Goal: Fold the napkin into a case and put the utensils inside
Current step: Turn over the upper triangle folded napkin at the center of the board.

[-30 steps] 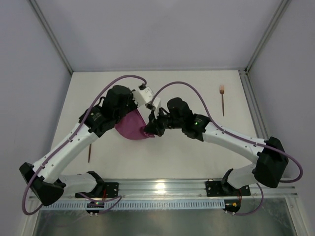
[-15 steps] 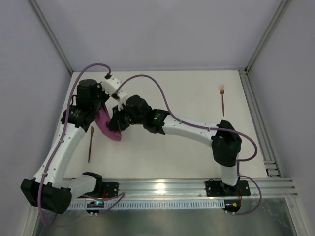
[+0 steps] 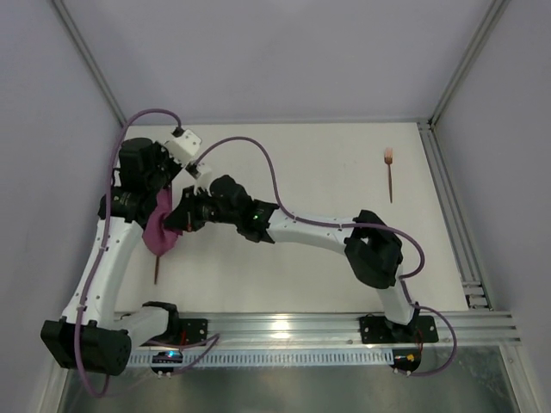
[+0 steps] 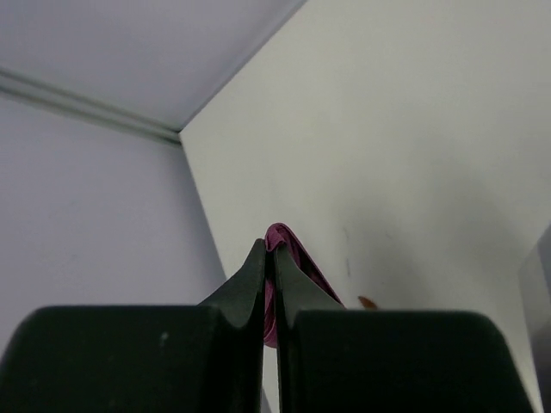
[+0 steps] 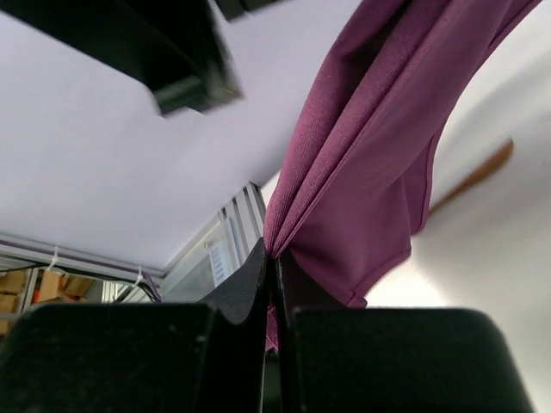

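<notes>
The maroon-purple napkin hangs bunched in the air at the table's left side, held between both grippers. My left gripper is shut on its upper edge; the cloth shows between the jaws in the left wrist view. My right gripper is shut on another part of it, and folds of cloth hang from the jaws in the right wrist view. A copper fork lies at the table's far right. A second thin copper utensil lies near the left edge, partly under the napkin.
The white table ends at a metal rail on the right and a grey wall on the left. The right arm stretches across the table's middle from its base at the near edge.
Both grippers have carried the napkin from the table's middle to the far left. The right arm has stretched out leftward across the table. The fork has not moved.
</notes>
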Action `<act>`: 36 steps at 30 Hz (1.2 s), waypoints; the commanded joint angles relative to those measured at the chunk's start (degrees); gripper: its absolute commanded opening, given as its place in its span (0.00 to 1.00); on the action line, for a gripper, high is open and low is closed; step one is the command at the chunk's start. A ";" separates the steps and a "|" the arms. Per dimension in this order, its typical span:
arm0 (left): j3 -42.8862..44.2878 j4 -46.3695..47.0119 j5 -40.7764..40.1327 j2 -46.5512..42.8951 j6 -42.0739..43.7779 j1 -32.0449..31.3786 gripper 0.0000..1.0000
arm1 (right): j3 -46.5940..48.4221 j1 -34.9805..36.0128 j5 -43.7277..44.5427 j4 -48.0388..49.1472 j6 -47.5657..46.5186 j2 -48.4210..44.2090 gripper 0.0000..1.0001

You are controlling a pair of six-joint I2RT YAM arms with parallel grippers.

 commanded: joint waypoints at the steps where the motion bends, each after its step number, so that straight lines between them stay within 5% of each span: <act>1: -2.87 6.71 10.70 3.13 0.68 -0.42 0.00 | -10.37 0.99 -4.33 9.12 7.65 -4.58 0.04; 8: -5.95 10.84 13.35 15.68 -0.03 -4.89 0.00 | -32.94 -3.05 -3.80 22.92 19.25 -7.14 0.04; 17: -4.55 15.85 11.60 28.00 0.41 -13.95 0.00 | -51.68 -7.36 -0.11 26.71 21.37 -11.97 0.04; 36: 3.98 19.99 8.52 43.47 0.15 -21.69 0.00 | -63.13 -12.90 0.68 23.38 22.61 -16.90 0.07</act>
